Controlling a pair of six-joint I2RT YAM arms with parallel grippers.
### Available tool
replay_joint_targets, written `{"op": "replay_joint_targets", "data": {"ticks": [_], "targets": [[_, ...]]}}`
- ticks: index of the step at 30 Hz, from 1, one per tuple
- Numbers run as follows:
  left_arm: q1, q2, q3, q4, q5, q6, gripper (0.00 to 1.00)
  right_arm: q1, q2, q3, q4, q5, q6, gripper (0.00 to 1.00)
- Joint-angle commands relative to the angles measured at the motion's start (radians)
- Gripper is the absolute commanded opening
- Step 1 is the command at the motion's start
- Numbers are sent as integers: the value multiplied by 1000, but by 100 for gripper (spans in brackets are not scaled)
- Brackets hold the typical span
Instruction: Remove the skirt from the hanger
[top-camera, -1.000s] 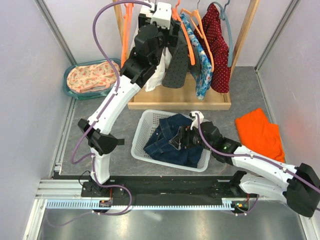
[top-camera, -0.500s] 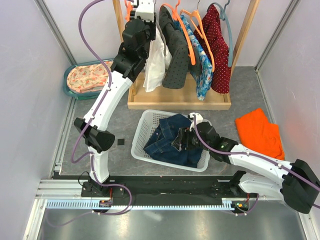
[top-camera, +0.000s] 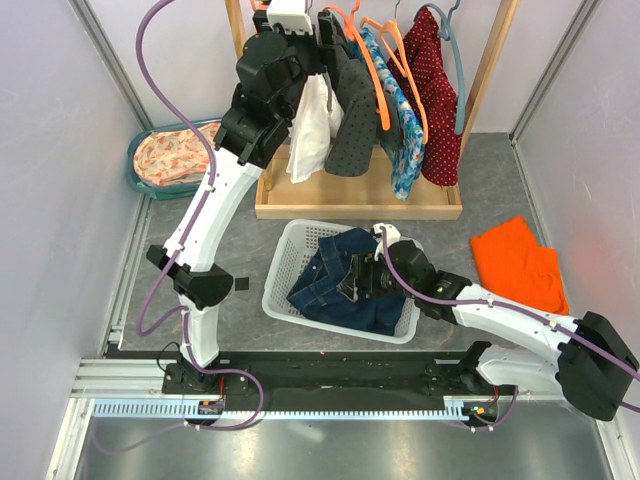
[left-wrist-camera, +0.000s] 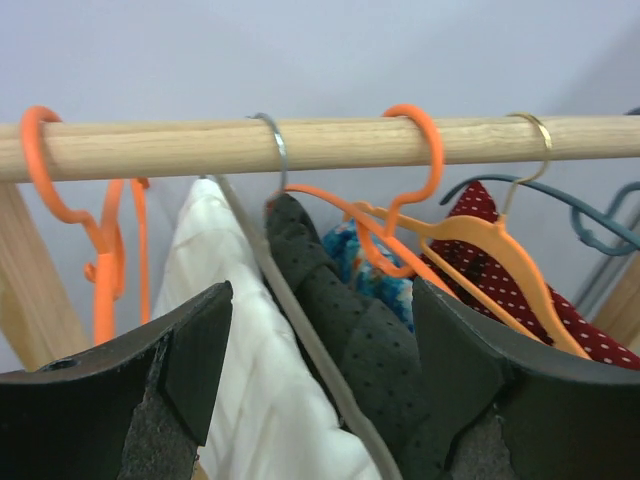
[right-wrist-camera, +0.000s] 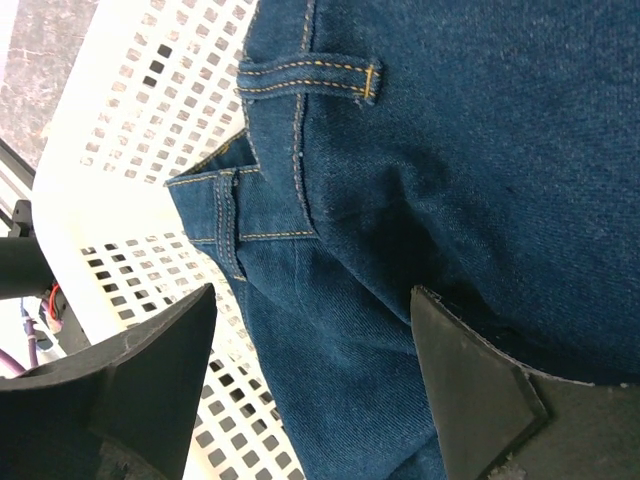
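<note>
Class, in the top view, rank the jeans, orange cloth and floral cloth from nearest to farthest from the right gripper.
1. Jeans, in the basket, under the right gripper.
2. Orange cloth, on the floor, right side.
3. Floral cloth, in the far-left tray.

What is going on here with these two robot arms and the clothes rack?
The left gripper is up at the wooden rail of the clothes rack, jaws open, facing a white garment and a dark dotted garment, probably the skirt. It holds nothing, and both garments hang from the rail. The right gripper hovers open over jeans lying in a white basket. So the skirt is not off its hanger yet.
</note>
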Motion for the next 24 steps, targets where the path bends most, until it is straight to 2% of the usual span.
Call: {"op": "replay_joint_targets", "data": {"ticks": [1,20,24], "targets": [[-5,13,21,-33,42,-82,79,3,-16,27,53,-12,-8,85],[5,116,-20,101,3,13,75,1,-33,21,39,11,-29,85],[27,120,-36,82,-2,-4,63,1,-31,30,39,15,-31,85]]}}
